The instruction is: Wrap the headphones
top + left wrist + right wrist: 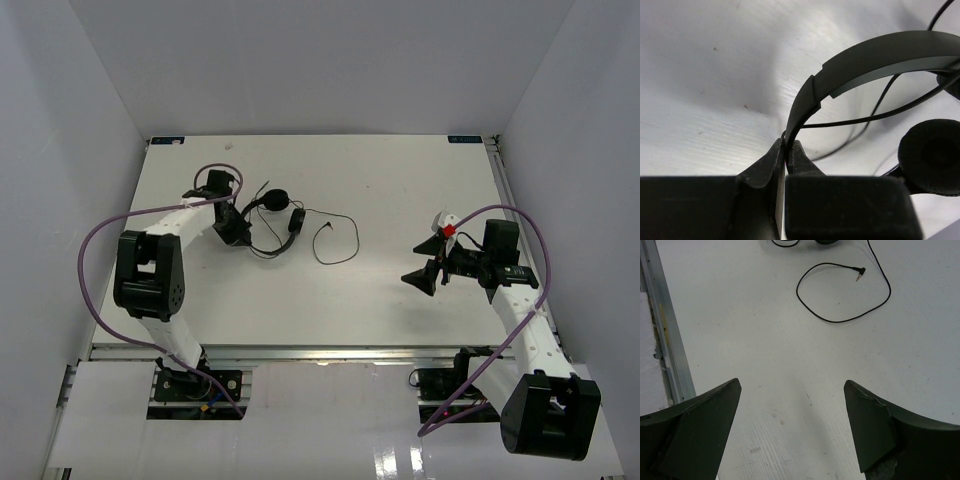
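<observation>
While my left end effector (pixel 786 150) pinches the headphones (pixel 296 220) by their headband (pixel 880 55) and the right end effector (pixel 791 385) gapes empty, I fear this tip-only grip slipping on lifting.

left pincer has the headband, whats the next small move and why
Probably bring the right pincer forward to the plug. The left pincer is shut on the headband, while the cord lies loose in a loop and the right pincer stands open, holding nothing.
</observation>
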